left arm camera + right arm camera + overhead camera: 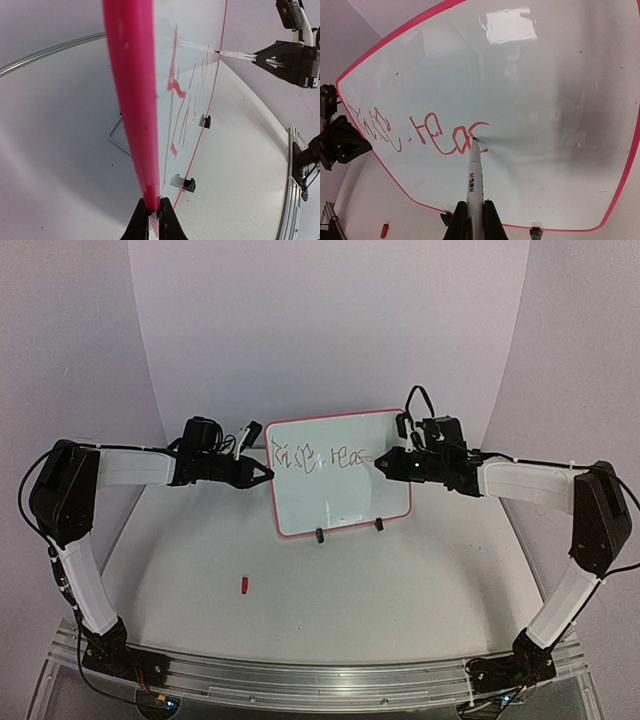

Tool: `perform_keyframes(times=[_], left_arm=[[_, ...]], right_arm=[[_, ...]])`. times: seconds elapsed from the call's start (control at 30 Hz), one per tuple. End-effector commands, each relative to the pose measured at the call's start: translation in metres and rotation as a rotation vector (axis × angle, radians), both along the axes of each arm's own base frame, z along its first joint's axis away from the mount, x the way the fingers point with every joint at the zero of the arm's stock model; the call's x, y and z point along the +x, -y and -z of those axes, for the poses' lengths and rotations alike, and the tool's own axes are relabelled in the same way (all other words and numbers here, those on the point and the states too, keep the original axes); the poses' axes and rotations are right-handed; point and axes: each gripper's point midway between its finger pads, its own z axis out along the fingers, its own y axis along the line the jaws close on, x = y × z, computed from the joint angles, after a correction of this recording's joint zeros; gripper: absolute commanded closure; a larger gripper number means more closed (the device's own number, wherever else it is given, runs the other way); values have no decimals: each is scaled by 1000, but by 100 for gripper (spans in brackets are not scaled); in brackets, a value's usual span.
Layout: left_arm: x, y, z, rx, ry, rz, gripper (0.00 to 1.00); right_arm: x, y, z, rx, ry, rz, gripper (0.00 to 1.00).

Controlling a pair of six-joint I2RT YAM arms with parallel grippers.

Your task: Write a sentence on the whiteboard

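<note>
The whiteboard stands upright on the table, white with a pink-red frame. My left gripper is shut on its left edge; in the left wrist view the pink frame runs straight up from between the closed jaws. My right gripper is shut on a white marker, and the marker's tip touches the board at the end of the red writing. The sentence is one line of red scrawl across the board's upper half, reading roughly "Raise, reas".
A small red marker cap lies on the table in front of the board. Two black clip feet hold the board's bottom edge. A wire stand sits behind it. A metal rail runs along the near edge.
</note>
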Motion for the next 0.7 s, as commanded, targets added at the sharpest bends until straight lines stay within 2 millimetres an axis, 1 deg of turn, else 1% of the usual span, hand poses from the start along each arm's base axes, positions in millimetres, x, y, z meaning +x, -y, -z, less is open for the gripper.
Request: perform_keyframes(times=[0.0,0.1,0.23,0.33,0.43,0.5,0.57,0.67], left_arm=[[2,-6,-8,45,45,-22,100],[1,-6,-8,45,45,-22,100],[1,-7,-8,46,46,-23,100],[0,-7,-8,46,46,-23,100],[0,-7,-8,46,46,-23,100],[0,-7,-9,46,47,-23,100],[-1,-7,-9,46,48,-22,100],[-1,-7,-8,46,45,-23,100]], right_arm=[[-1,10,-10,-22,28,37,100],[0,12,-13,-21,35,47,100],[-1,15,-24,-17,59,59,100],[-5,16,-37,-3,83,53,100],[-12,12,-54,27,111,14,100],[-13,11,-61,39,124,12,100],[-12,13,-65,39,136,24,100],[-3,15,-71,27,155,51,100]])
